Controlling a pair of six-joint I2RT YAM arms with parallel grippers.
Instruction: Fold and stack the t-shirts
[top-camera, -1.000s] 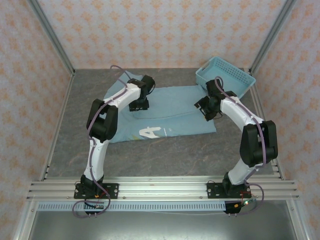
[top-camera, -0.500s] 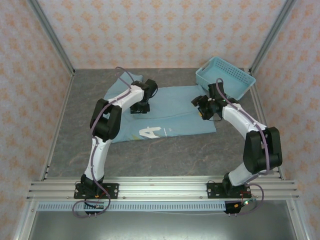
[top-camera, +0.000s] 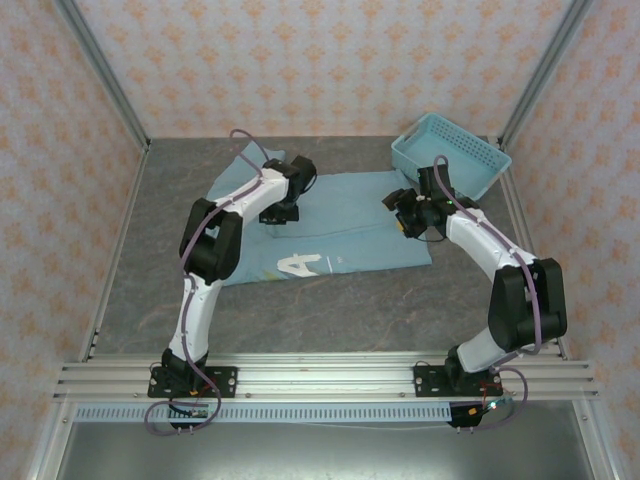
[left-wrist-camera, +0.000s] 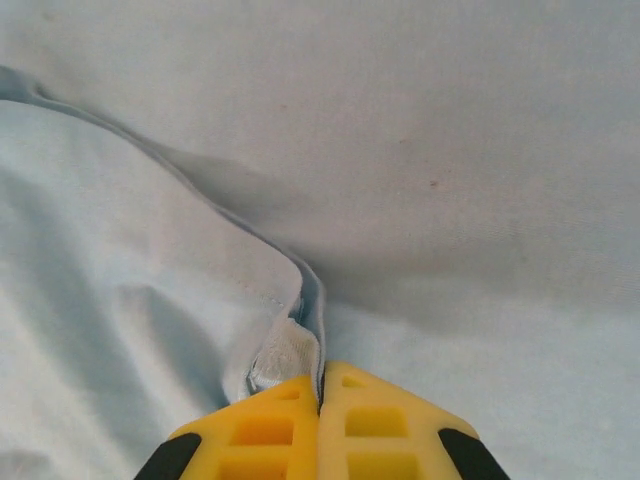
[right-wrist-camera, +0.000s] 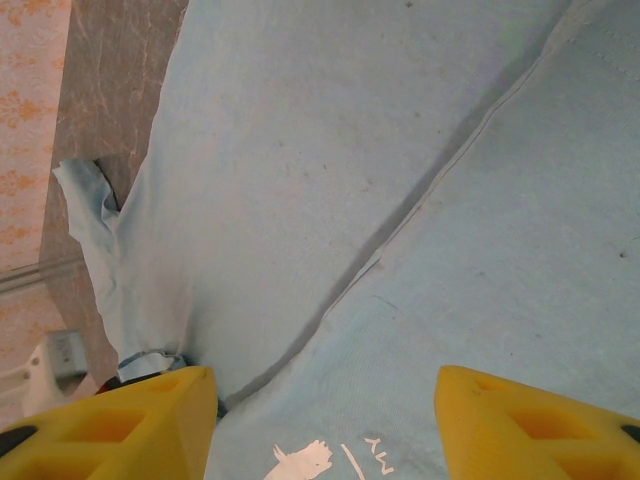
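Overhead, a shirt (top-camera: 350, 215) lies spread on the table (top-camera: 330, 300) with both grippers over it.
From above, the left gripper (top-camera: 278, 212) sits at the shirt's far left part and the right gripper (top-camera: 412, 222) near its right edge, close to the basket (top-camera: 450, 152); white letters show by the near hem. Left wrist: yellow fingers (left-wrist-camera: 270, 420) pressed together, clamped on a raised fold of cloth. Right wrist: fingers (right-wrist-camera: 130, 415) wide apart above the shirt, with a seam and white print between them.
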